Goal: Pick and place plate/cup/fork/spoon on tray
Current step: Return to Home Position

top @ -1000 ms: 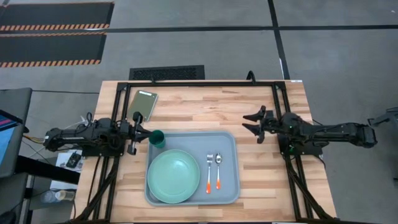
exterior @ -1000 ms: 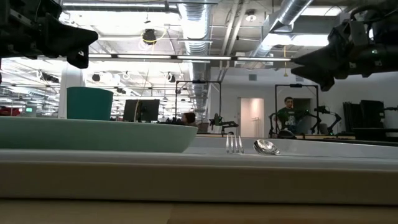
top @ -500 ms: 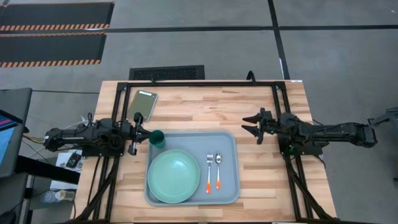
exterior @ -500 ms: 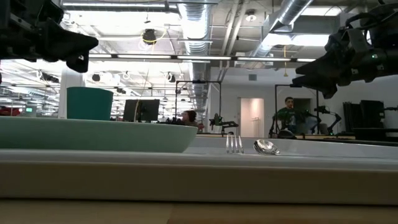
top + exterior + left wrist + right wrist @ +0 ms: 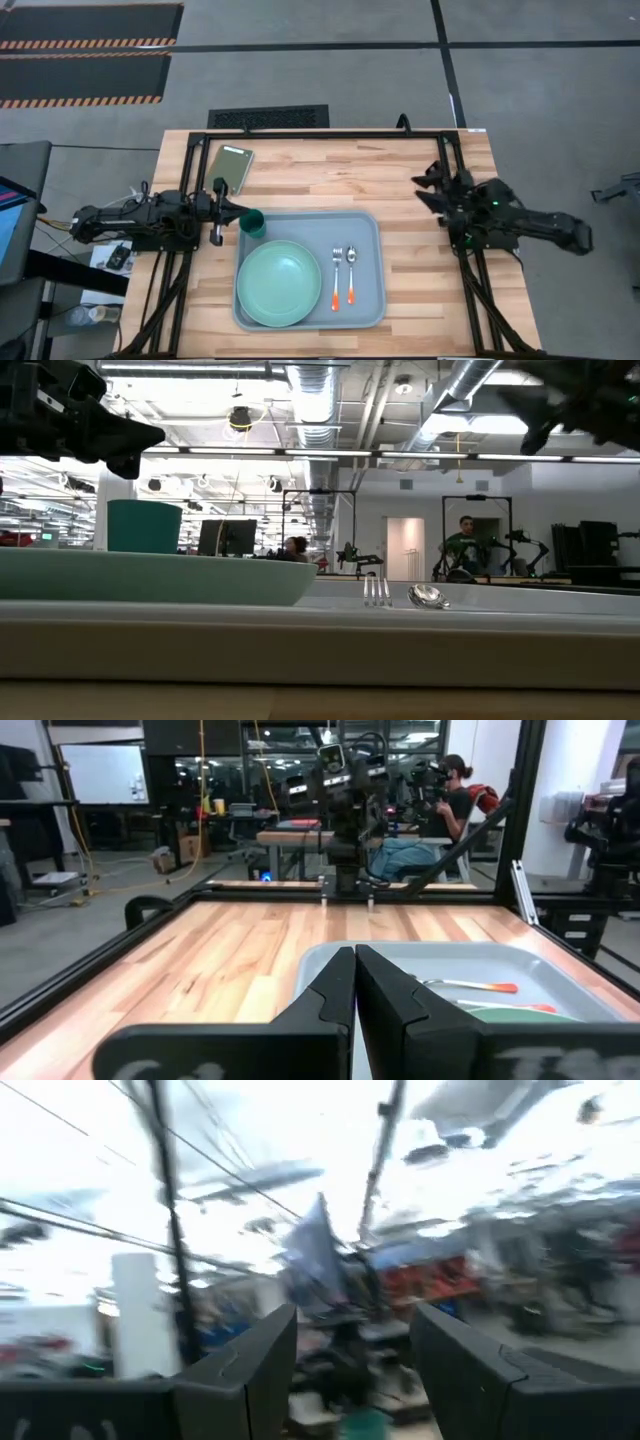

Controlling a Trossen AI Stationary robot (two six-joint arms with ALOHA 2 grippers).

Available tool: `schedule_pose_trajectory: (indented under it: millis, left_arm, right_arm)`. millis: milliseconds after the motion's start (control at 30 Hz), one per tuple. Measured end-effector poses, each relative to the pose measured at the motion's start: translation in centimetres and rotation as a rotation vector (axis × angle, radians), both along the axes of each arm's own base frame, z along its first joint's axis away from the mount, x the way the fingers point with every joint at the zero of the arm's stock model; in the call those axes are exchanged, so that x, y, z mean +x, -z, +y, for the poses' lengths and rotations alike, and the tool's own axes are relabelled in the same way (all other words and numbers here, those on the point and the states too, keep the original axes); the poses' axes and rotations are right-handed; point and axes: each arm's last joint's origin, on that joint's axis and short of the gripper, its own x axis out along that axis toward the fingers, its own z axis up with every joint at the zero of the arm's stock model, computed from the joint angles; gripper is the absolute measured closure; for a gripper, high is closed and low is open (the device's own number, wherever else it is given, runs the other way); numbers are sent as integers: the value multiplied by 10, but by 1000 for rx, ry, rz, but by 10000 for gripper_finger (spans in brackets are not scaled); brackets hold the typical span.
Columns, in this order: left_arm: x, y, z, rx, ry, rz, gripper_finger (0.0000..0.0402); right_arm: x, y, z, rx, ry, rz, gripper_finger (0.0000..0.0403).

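The pale grey-blue tray (image 5: 365, 225) lies at the table's near middle. On it rest the mint-green plate (image 5: 279, 284) on the left, the dark teal cup (image 5: 253, 222) at the far left corner, and the orange-handled fork (image 5: 337, 277) and spoon (image 5: 351, 275) side by side on the right. My left gripper (image 5: 240, 211) is shut and empty, level, just left of and above the cup (image 5: 145, 525). Its fingers meet in the left wrist view (image 5: 354, 982). My right gripper (image 5: 420, 188) is open and empty, raised over the table's right side, away from the tray.
An olive-green pad (image 5: 231, 166) lies on the table's far left. A black frame (image 5: 440, 150) runs along the table's edges. Bare wood lies between the tray and the right arm. A person (image 5: 462, 545) sits in the room beyond the table.
My right gripper has drawn back toward the table's right and far edges, risen, and tipped upward, staying open and empty. The tray and the things on it have stayed in place.
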Motion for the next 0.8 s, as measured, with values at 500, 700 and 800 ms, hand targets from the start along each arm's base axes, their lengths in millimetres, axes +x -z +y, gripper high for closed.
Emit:
schedule_pose_trajectory:
  millis: [500, 700, 800]
  left_arm:
    - [0, 0, 0, 15, 7, -3, 401]
    - [0, 0, 0, 15, 3, -3, 401]
    - [0, 0, 0, 14, 3, -2, 401]
  right_arm:
    - [6, 30, -12, -94, 310, 332, 182]
    - [7, 44, -12, -19, 284, 465, 182]
    - [7, 47, -12, 25, 272, 489, 182]
